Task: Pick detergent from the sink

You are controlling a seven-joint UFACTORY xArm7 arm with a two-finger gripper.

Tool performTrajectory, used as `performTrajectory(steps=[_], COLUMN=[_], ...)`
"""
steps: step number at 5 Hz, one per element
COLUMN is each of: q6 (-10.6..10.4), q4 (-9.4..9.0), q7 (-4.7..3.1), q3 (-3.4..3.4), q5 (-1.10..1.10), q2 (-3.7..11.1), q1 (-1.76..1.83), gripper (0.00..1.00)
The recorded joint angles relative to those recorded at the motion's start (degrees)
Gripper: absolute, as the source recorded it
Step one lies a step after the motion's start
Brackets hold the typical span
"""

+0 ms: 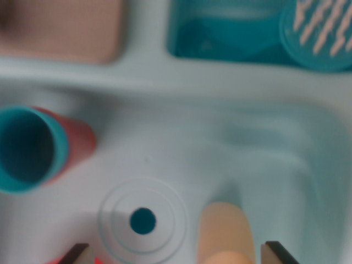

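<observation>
The view is blurred and looks straight down into a pale sink [275,165]. A red bottle with a wide teal top [41,148] lies at the wrist view's left, its teal opening facing the camera. A peach cylinder [226,234] rises from the bottom edge, right of the round drain [143,221]. I cannot tell which of the two is the detergent. My gripper [177,254] is open, only its two dark fingertips [77,254] showing at the bottom edge. The peach cylinder stands between them, nearer the right one and touching neither.
Beyond the sink's far rim [148,77] a teal basin [231,33] holds a round teal lid with pink stripes [322,33]. A tan block [60,27] lies at the top left. A red patch shows beside the left fingertip.
</observation>
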Motion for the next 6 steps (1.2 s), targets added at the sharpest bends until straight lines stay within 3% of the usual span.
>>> performTrajectory(steps=[1,2,3,4,5,6], q6=[0.0,-1.8,-1.8,-3.2,-3.2,-4.3], q4=[0.0,-1.64,-1.64,-2.99,-2.99,-4.01], q7=[0.0,-1.17,-1.17,-2.14,-2.14,-2.87], q3=[0.0,-0.4,-0.4,-0.73,-0.73,-0.98], q5=[0.0,0.21,0.21,0.38,0.38,0.52], q2=[0.0,0.35,0.35,0.64,0.64,0.86], q1=[0.0,-0.41,-0.41,-0.74,-0.74,-1.0], gripper=[0.0,0.0,0.0,0.0,0.0,0.0])
